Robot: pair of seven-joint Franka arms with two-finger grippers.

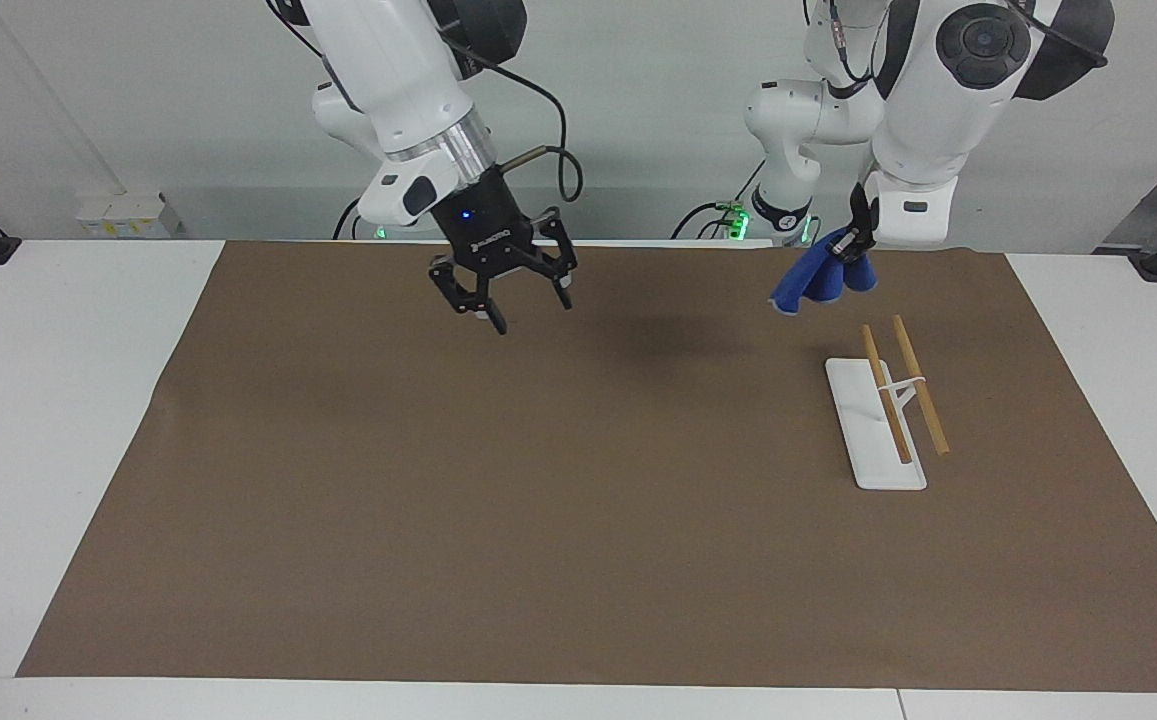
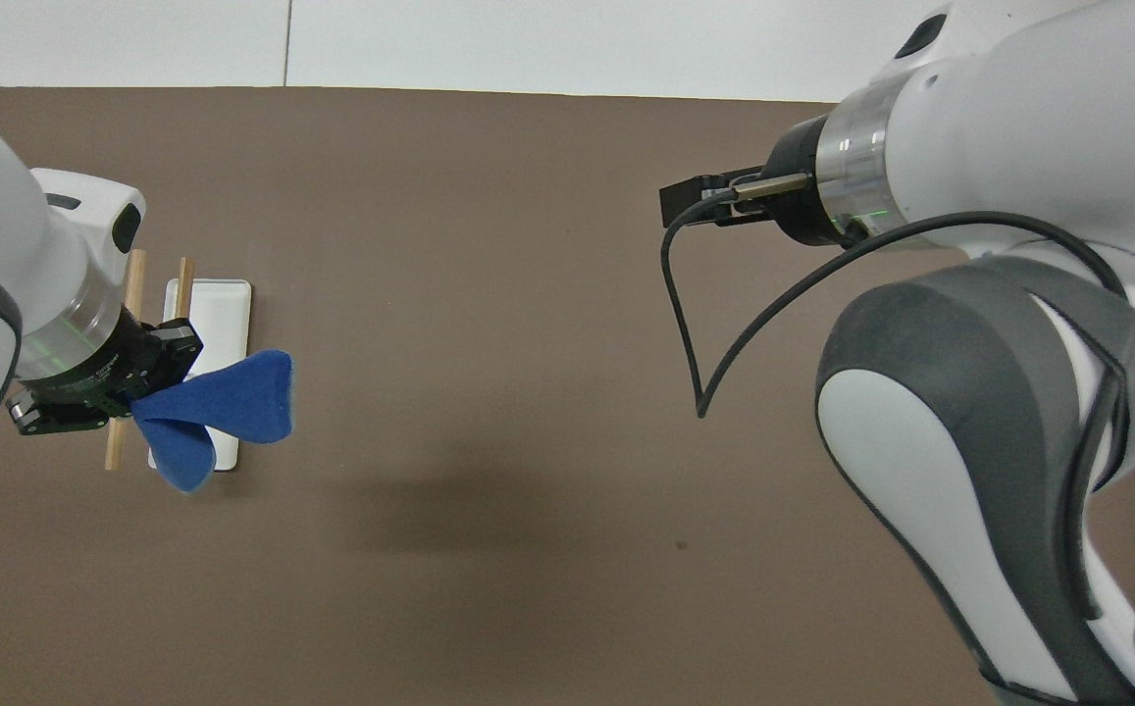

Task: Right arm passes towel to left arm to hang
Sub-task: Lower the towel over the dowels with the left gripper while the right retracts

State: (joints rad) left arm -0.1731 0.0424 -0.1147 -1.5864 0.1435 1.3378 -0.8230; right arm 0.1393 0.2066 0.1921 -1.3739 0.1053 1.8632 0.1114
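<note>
A white table (image 1: 58, 420) against a pale wall carries a brown mat (image 1: 578, 470) across its working area.

**Current step.** The handover appears complete. The left gripper (image 1: 850, 243) is clamped on the towel (image 1: 823, 280), which hangs bunched in the air over the mat's robot-side edge, toward the left arm's end of the table, clear of the surface. In the overhead view the towel (image 2: 219, 412) partly covers the rack (image 2: 204, 324); the facing view shows the two are apart. The right gripper (image 1: 503, 290) is empty, fingers spread, over the mat toward the right arm's end, well apart from the towel.

**Next move.** Judged from this position, hanging remains. The left arm must carry the towel over the rack (image 1: 883, 420) and lower it so the cloth drapes across a rod before release. The bunched cloth may need spreading, or it could slide off. The right arm has no evident further part.

**Count.**
- Towel: one.
- Rack: one, with a white base and two wooden rods (image 1: 918, 385).
- Grippers: two.
</note>
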